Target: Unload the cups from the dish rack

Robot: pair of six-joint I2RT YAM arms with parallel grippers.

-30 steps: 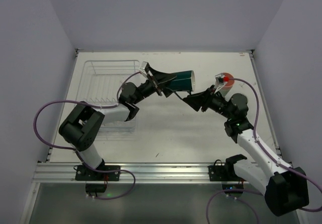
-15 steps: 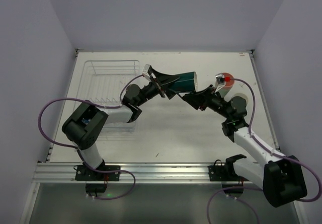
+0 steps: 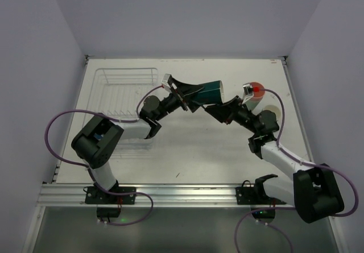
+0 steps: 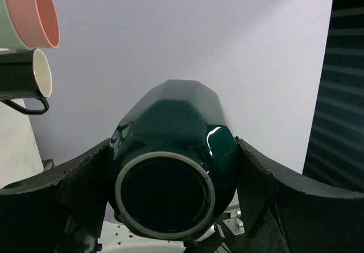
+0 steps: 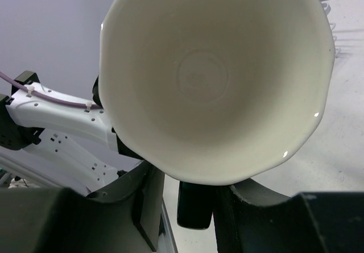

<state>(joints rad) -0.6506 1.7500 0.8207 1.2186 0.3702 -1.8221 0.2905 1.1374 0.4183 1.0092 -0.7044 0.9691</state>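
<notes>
Seemingly a handover: the left claw (image 3: 196, 95), half open, grips the teal cup (image 3: 210, 90) above the desk (image 3: 187, 150); the right claw (image 3: 218, 107) at its rim, grip unclear, should clamp next

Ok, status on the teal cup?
Left gripper shut on dark teal cup, held sideways in mid-air. Right gripper open, at its rim. Nothing in the way.
</notes>
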